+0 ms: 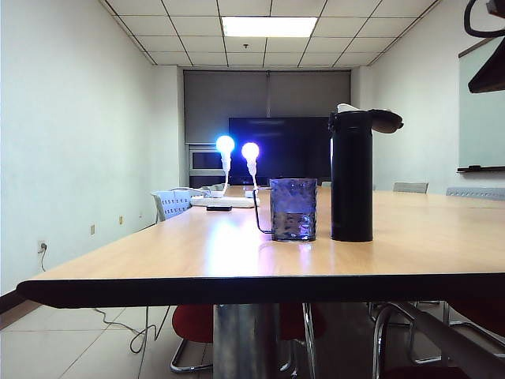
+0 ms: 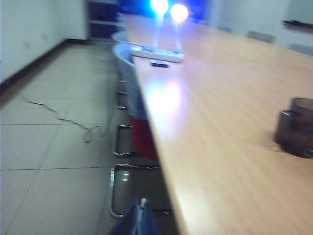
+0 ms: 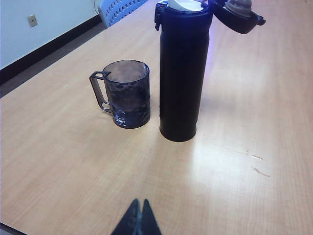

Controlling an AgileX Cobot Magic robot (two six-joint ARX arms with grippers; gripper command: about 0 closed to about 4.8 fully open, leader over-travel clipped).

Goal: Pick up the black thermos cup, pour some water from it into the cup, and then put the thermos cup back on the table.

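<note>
Closest in, the right gripper (image 3: 138, 218) hangs over the bare near part of the table (image 1: 237, 260) with its fingers pinched together, holding nothing. The left gripper (image 2: 139, 220) sits off the table's left edge above the floor, and its tips look closed too, though that view is blurry. Further back, the black thermos cup (image 1: 351, 178) stands upright with its flip lid hanging open, and the cup (image 1: 293, 209) sits just to its left, not touching. Way back there's a power strip (image 1: 225, 202) with two glowing lamps.
</note>
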